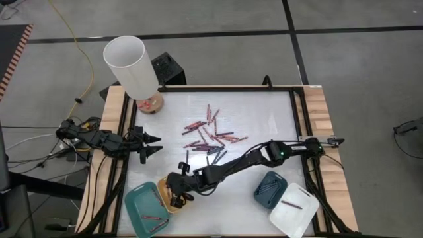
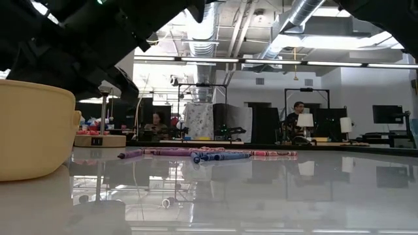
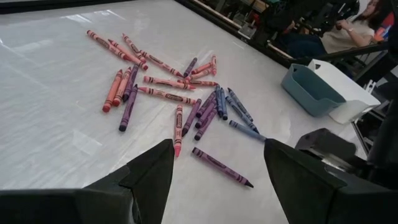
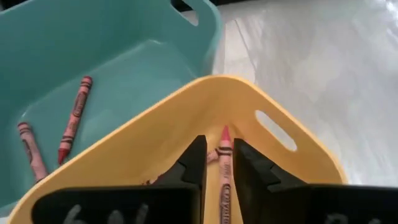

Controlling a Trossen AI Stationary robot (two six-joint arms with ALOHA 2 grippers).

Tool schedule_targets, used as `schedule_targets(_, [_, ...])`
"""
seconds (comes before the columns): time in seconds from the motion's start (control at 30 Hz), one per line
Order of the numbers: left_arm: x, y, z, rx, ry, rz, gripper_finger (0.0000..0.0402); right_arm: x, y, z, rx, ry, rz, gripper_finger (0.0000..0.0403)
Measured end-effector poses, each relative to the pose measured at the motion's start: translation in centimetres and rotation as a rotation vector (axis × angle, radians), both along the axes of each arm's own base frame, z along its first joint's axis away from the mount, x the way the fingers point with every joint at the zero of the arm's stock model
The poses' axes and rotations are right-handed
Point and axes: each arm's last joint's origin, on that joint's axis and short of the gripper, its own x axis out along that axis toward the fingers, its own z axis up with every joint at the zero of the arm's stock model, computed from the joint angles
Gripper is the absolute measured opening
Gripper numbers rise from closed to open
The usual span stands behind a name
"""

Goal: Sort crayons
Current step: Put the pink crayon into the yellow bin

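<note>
With the right gripper (image 4: 219,165) over the yellow tray (image 4: 298,134) at the table's seven o'clock, fingers narrowly parted around a pink crayon (image 4: 224,171), it should widen fully and rise straight; the left gripper (image 3: 217,165) waits wide at nine o'clock.

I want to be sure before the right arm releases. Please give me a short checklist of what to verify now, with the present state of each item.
1. Right gripper over the yellow tray: ok.
2. Pink crayon between its fingers, tip pointing into the tray: ok.
3. Crayon fully released: cannot tell.
4. Teal tray beside the yellow one, holding only red crayons: ok.
5. Left gripper open, waiting away from the trays: ok.
6. Crayon pile unsorted on the table: not ok.
</note>
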Motion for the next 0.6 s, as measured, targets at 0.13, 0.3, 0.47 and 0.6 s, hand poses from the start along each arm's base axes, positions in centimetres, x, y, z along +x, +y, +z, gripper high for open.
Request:
schedule_targets(0.13, [0.0, 0.0, 0.0, 0.0, 0.0, 0.0, 0.024, -0.4, 0.3, 1.4, -0.064, -0.023, 0.051, 0.0074])
schedule_targets(0.3, [0.0, 0.0, 0.0, 0.0, 0.0, -0.001, 0.024, -1.2, -0.6, 5.2, -0.149, -0.072, 0.092, 0.0074])
schedule_targets(0.47, [0.0, 0.0, 0.0, 0.0, 0.0, 0.0, 0.024, -3.3, -2.2, 7.5, -0.315, 0.068, 0.058, 0.0075])
schedule_targets(0.6, [0.0, 0.0, 0.0, 0.0, 0.0, -0.001, 0.024, -5.6, -3.7, 8.0, -0.404, 0.287, 0.053, 0.0075])
